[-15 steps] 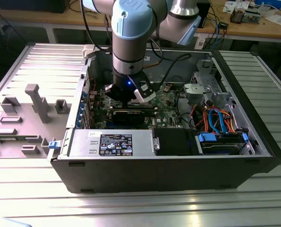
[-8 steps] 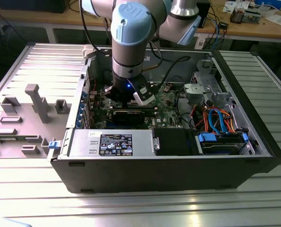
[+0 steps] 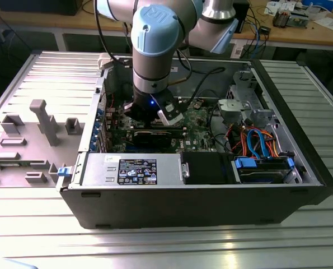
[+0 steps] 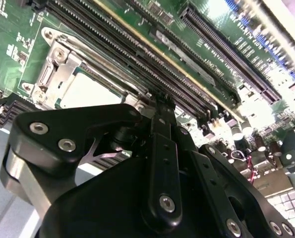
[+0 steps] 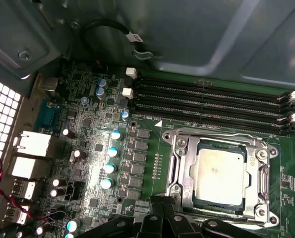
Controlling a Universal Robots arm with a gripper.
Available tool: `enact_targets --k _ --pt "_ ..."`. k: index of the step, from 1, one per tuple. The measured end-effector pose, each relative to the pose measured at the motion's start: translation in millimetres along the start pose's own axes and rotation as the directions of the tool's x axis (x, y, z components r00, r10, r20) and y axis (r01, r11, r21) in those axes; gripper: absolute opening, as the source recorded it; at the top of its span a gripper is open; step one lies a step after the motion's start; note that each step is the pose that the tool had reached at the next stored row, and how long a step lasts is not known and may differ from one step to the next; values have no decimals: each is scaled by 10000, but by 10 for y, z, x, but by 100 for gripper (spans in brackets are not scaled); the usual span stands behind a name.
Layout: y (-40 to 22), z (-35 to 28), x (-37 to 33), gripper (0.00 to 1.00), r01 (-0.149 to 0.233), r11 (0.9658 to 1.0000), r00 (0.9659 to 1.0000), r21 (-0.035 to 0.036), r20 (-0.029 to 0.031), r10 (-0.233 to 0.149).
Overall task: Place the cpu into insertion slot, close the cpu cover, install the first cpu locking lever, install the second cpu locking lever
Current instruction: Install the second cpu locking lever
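The cpu point(image 5: 219, 171), a dull silver square, lies in the insertion slot point(image 5: 174, 191) on the green motherboard. The cpu cover point(image 5: 187, 144), a thin metal frame, lies flat around it with the chip showing through its window. Thin lever rods run along the socket's sides; I cannot tell whether they are latched. My gripper point(image 5: 162, 204) hovers just off one edge of the socket, fingers shut together with nothing seen between them. The second wrist view has the gripper point(image 4: 159, 101) close above the board beside the cpu point(image 4: 88, 91). From outside, the gripper point(image 3: 155, 115) reaches down into the open case.
Long black memory slots point(image 5: 211, 101) run beside the socket. Capacitors and ports point(image 5: 35, 144) lie on its other side. The case point(image 3: 200, 207) holds a power supply point(image 3: 135, 171) and coloured drive cables point(image 3: 256, 140). Grey fixtures point(image 3: 43, 120) stand on the exterior view's left.
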State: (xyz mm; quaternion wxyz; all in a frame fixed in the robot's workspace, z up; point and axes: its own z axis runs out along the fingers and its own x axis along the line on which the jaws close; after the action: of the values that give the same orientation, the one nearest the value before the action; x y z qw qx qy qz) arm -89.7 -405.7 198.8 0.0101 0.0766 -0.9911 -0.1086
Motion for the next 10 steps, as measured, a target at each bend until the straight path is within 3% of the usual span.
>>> enact_targets --k 1,2,10 --pt "21 3 -1 11 -4 9999 10000 101 -17 4" --pt "27 4 -2 11 -5 9999 10000 130 -21 5" --pt "54 -58 1 11 -8 9997 10000 244 -36 9"
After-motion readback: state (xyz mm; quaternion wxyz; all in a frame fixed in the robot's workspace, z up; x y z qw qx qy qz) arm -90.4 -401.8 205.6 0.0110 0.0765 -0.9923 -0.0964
